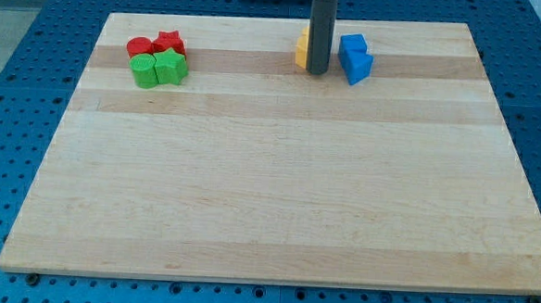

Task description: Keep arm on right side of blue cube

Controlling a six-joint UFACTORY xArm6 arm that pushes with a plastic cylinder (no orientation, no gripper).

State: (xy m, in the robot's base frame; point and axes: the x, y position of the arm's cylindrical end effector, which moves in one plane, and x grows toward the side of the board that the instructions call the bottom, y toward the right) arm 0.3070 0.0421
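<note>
My tip (317, 72) btwn yellow block (302, 49) (partly hidden) & blue blocks (355, 58), on their left; no fingers on rig.

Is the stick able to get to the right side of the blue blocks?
Probably yes. My tip sits left of the blue blocks, beside the yellow blocks; the board right of the blue looks open.

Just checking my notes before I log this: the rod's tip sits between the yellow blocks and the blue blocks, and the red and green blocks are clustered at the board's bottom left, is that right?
Not quite. In the camera view the red blocks and green blocks are clustered at the board's top left, not bottom left. The rest holds: my tip sits between the yellow blocks and the blue blocks.
</note>
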